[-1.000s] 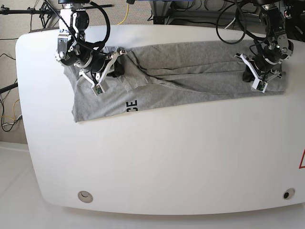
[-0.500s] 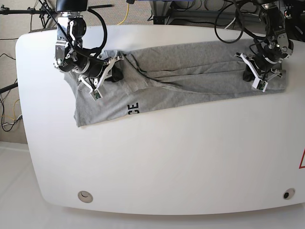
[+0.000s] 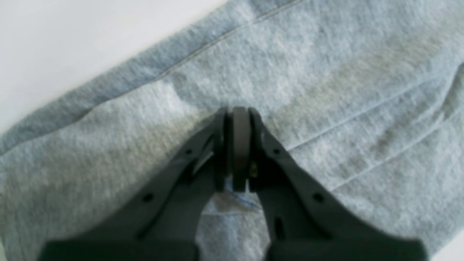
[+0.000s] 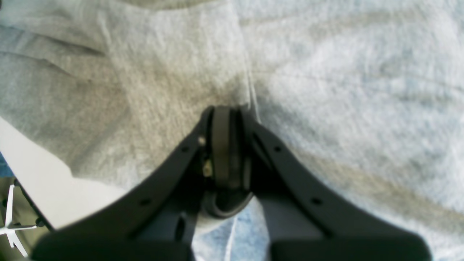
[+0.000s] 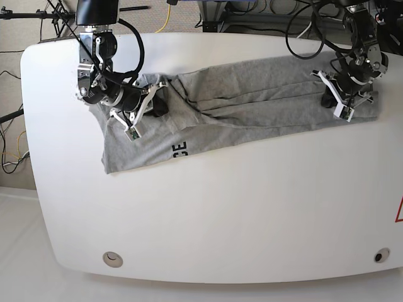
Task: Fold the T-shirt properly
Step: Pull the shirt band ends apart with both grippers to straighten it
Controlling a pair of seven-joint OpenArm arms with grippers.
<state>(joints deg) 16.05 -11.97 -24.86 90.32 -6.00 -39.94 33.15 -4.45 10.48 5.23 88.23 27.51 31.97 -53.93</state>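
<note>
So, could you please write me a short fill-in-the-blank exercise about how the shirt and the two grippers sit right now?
1. The grey T-shirt lies on a table whose colour is ____.
2. The left gripper is ____ on the T-shirt.
3. The right gripper is also ____ on it.
4. The black lettering sits nearer the ____ gripper.

Missing words: white; shut; shut; right

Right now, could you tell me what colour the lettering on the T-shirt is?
Black, on the heather-grey T-shirt; the lettering shows best in the base view.
</note>
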